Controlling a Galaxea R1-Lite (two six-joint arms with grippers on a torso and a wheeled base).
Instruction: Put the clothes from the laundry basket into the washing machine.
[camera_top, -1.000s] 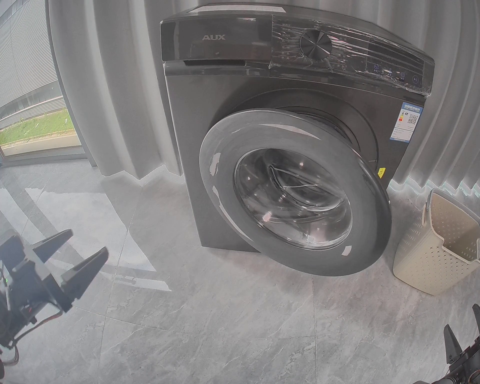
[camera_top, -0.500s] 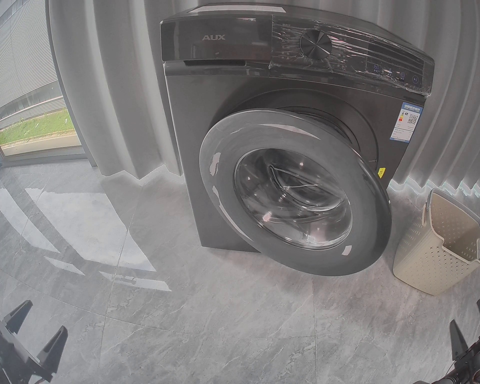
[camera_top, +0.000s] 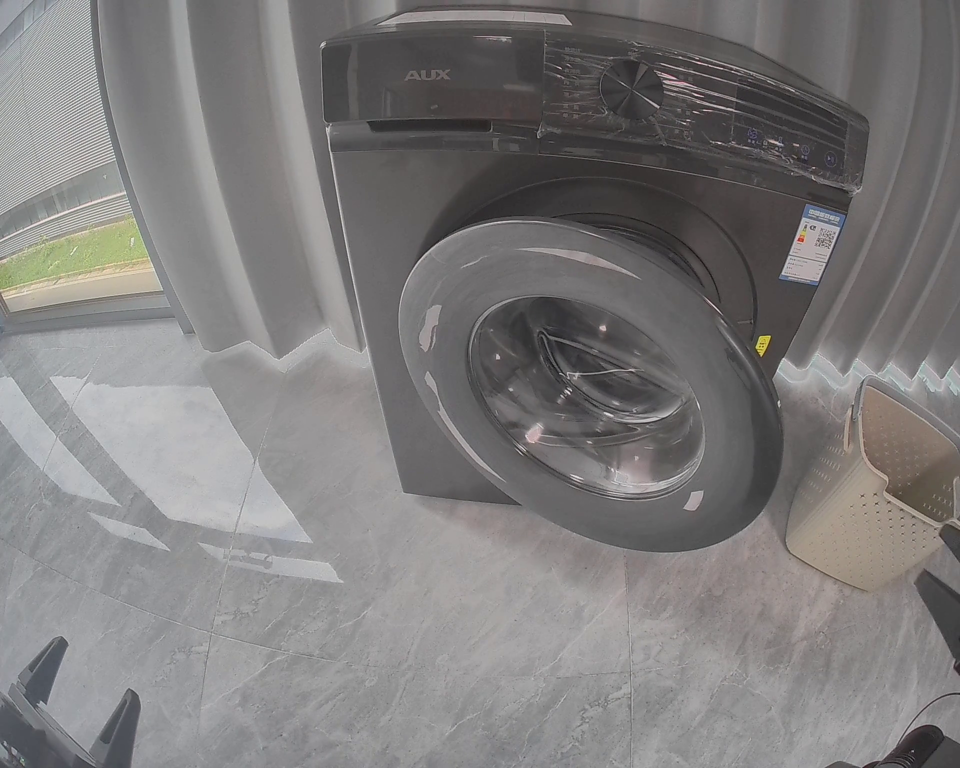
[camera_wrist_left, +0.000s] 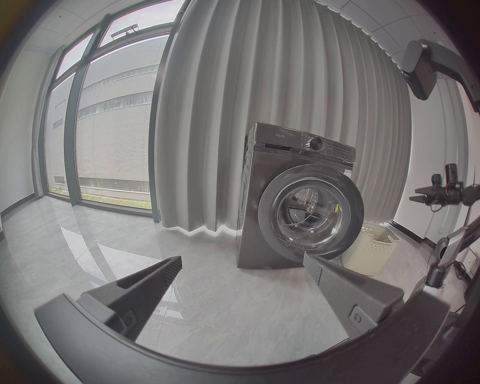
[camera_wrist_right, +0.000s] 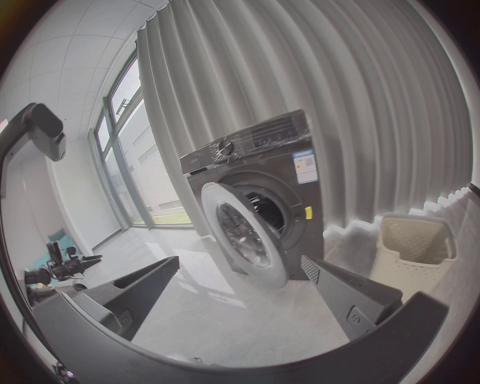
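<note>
The grey washing machine (camera_top: 440, 200) stands against the curtain with its round door (camera_top: 590, 385) swung open toward me; the drum opening sits behind it. A cream perforated laundry basket (camera_top: 880, 490) stands on the floor to the machine's right, and the inside that I see is bare plastic. Low at the left, far from both, my left gripper (camera_top: 92, 672) is open with nothing in it. My right gripper (camera_top: 948, 570) hangs just in front of the basket, open and holding nothing. The right wrist view has the basket (camera_wrist_right: 415, 250) beside its own open gripper (camera_wrist_right: 240, 265).
Grey tiled floor (camera_top: 420, 620) spreads in front of the machine. Pleated curtains (camera_top: 230, 180) hang behind it, and a floor-length window (camera_top: 60, 220) is at the far left. The open door juts out over the floor between my arms and the drum.
My left gripper has dropped from mid-left to the bottom left corner of the head view. My right gripper has risen and shifted toward the basket.
</note>
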